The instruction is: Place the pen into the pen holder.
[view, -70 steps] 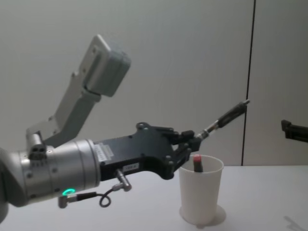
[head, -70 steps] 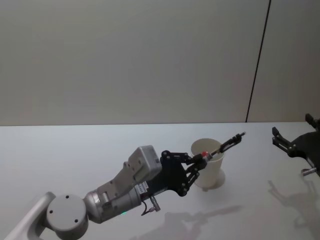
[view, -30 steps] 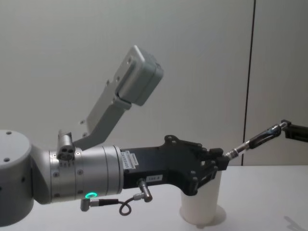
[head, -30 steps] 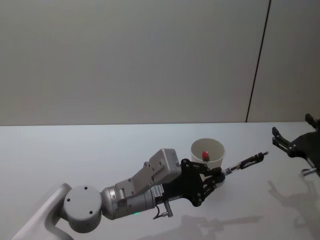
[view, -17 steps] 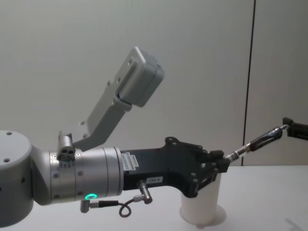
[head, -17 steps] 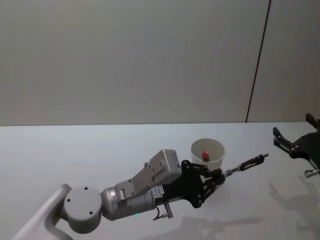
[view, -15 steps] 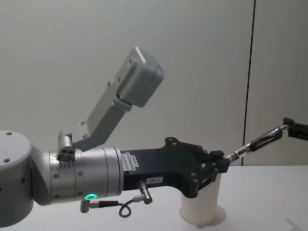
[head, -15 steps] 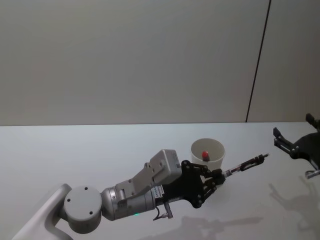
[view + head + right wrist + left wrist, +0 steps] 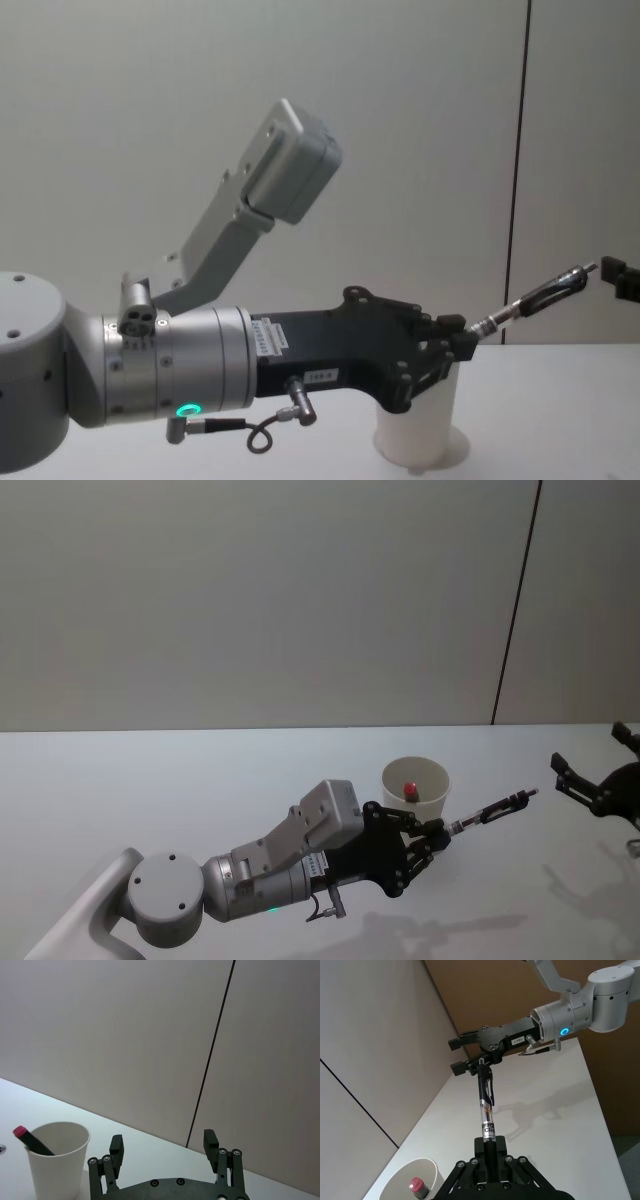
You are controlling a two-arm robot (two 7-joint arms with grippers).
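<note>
My left gripper (image 9: 436, 833) is shut on the front end of the pen (image 9: 492, 810), a black pen with a clear barrel that points right and slightly upward above the table. The pen (image 9: 485, 1105) aims at my right gripper (image 9: 468, 1053); its rear end is just short of the lower finger. In front of the white pen holder (image 9: 414, 430) is my left gripper (image 9: 458, 345), with the pen (image 9: 538, 298) to the right of the cup. The pen holder (image 9: 415, 784) stands upright. My right gripper (image 9: 598, 780) is open and empty at the right edge.
A dark marker with a red cap (image 9: 409, 786) leans inside the pen holder (image 9: 56, 1159). The white table (image 9: 150, 780) has bare room to the left and in front. A plain wall stands behind it.
My left gripper carried the pen from over the cup to its right front, then held still. My right gripper has drifted right, away from the pen's rear end.
</note>
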